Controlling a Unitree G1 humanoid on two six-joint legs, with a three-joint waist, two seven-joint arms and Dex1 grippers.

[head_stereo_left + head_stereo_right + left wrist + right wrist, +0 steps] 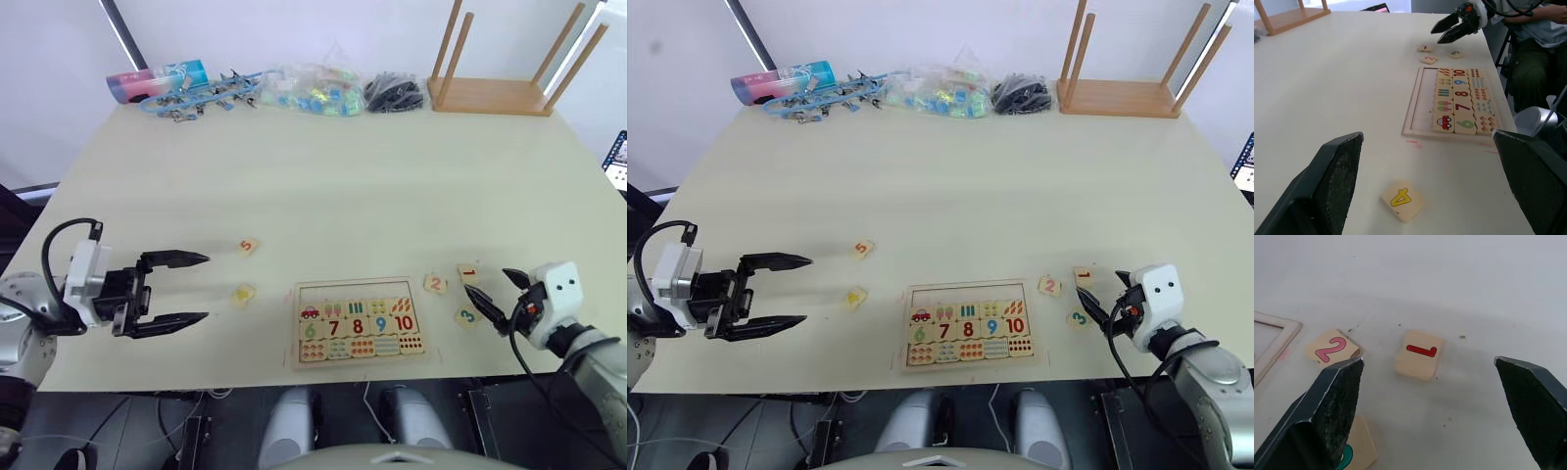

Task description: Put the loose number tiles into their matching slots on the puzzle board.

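Puzzle board (355, 285): top row of slots (1427, 104) seemingly empty; number tiles (1419, 354) loose outside. Both jaws spread, empty.

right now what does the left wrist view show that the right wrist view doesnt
Left wrist view alone: the yellow 4 tile lying between the open fingers of the left gripper, the whole puzzle board with its first row of slots bare, the right gripper from outside, a wooden rack and a seated person's legs.

Right wrist view alone: a close look past its own open fingers, with the digits on the tiles clearly readable.

Both: the red 1 tile, the 2 tile, the green 3 tile, a board edge, and the table.
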